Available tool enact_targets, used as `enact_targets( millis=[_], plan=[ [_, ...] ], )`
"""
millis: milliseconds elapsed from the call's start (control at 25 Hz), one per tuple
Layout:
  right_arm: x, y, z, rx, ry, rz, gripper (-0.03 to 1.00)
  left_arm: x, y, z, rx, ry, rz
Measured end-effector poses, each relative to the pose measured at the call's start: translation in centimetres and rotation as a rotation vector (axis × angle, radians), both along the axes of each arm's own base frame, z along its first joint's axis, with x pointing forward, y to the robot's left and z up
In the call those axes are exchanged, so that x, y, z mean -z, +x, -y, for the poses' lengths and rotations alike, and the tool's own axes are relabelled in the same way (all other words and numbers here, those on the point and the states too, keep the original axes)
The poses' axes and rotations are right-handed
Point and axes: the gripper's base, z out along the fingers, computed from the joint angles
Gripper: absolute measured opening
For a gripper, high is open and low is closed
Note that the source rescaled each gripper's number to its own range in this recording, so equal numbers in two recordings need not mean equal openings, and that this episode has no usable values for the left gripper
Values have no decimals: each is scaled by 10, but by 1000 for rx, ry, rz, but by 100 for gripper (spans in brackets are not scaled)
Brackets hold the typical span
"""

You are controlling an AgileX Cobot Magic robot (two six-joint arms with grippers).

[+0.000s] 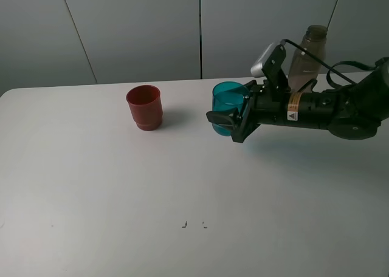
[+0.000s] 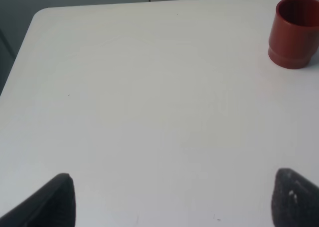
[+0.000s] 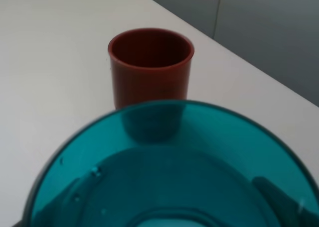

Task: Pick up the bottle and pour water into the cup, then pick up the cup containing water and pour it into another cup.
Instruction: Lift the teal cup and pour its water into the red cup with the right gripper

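A: Since the right fingers [image 1: 220, 118] are closed on either side of the teal cup [image 1: 230, 96] in the high view, how should the pour go?
B: Carry it left to the red cup [image 1: 144, 107], well apart on the surface [image 1: 121, 198], and keep it level. The bottle [image 1: 307, 49] stands far right behind the arm, off that path.
A: And the left wrist view?
B: The left fingers [image 2: 59, 202] are spread wide and hold nothing. The red cup [image 2: 294, 33] sits well away from them.
A: Right wrist view?
B: The teal cup [image 3: 169, 187] seems to hold water, and the red cup [image 3: 151, 67] is straight ahead. I'd bring rim over rim, then tip slowly.
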Motion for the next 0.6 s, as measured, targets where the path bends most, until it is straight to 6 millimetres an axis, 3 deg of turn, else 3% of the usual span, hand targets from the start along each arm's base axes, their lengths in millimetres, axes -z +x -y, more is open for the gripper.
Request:
enact_targets(
  millis=[280,600],
  plan=[
    [-19,16,-22,117,-67,-94,5,0,0,0,0,0,0],
    [-63,45,-62,179,1,-39,5,0,0,0,0,0,0]
  ],
)
